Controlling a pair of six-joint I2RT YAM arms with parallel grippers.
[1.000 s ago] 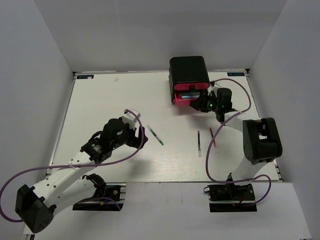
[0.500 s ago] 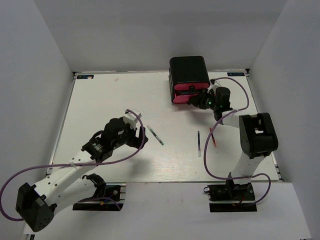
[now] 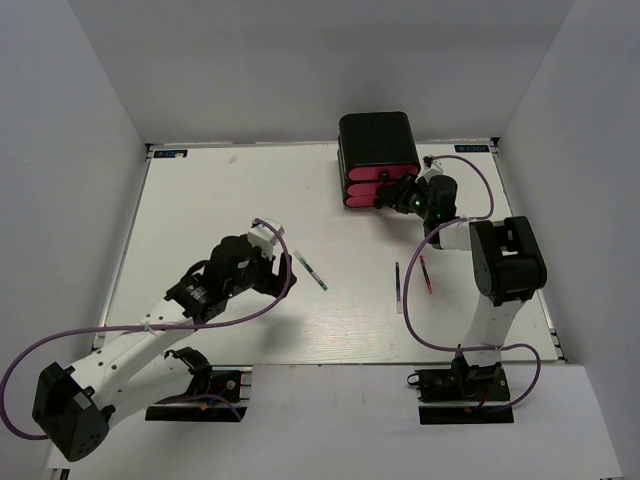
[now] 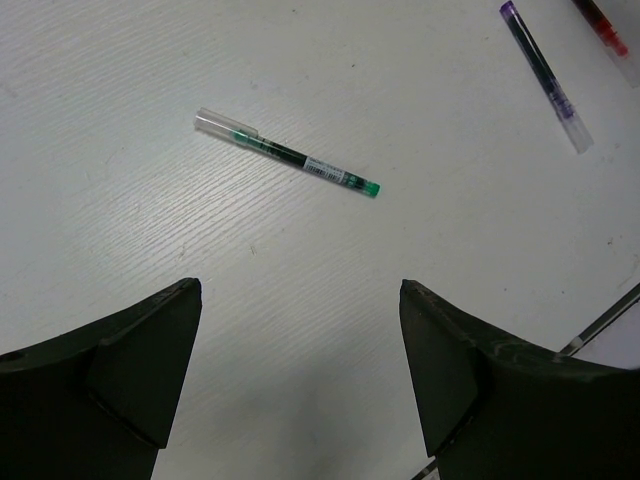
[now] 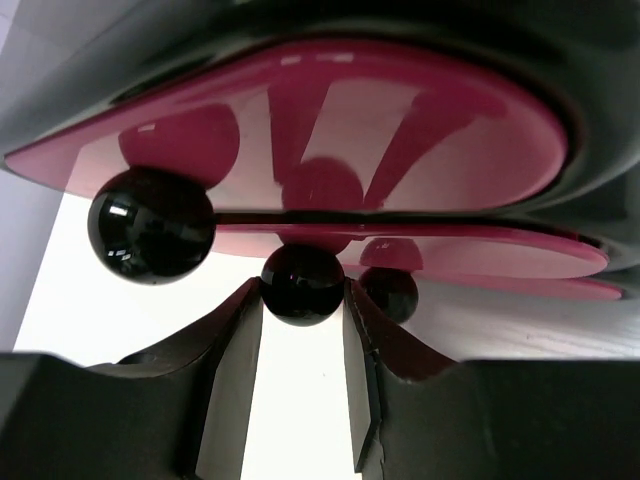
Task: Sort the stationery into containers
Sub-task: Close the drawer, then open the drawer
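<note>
- Overhead view: a glossy black rounded cabinet [image 3: 378, 135] sits at upper centre-right on a white table [image 3: 200, 200]. Its three stacked pink drawer fronts [image 3: 365, 190] look flush and shut.
- The right gripper [image 3: 402, 197] is at those fronts. In its wrist view the fingers [image 5: 232, 350] have narrowed onto the middle round black knob [image 5: 303, 285] of three, pinching it from both sides.
- The left gripper [image 4: 298, 290] hangs wide apart and empty over the table at centre-left.
- Stationery lies loose on the table. A thin green pen with a clear cap [image 4: 288, 153] is just ahead of the left gripper. A purple-ended pen [image 4: 545, 75] and a red pen [image 4: 605, 25] lie at the upper right of the left wrist view.
- The step appears to be working a drawer by its knob. Move slowly and straight along the drawer's travel. The shiny ball could slip from the pads, and the cabinet might slide as the drawer is pushed shut.
</note>
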